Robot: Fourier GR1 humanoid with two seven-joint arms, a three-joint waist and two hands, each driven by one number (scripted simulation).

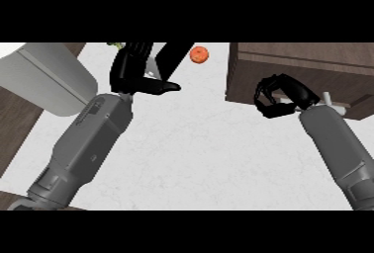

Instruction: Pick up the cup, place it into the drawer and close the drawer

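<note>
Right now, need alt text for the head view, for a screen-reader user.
The right robot hand, fingers curled, is at the front of a dark wooden drawer unit on a white counter. The left robot hand reaches toward the far edge, fingers straight, near a small orange round object. No cup is visible.
</note>
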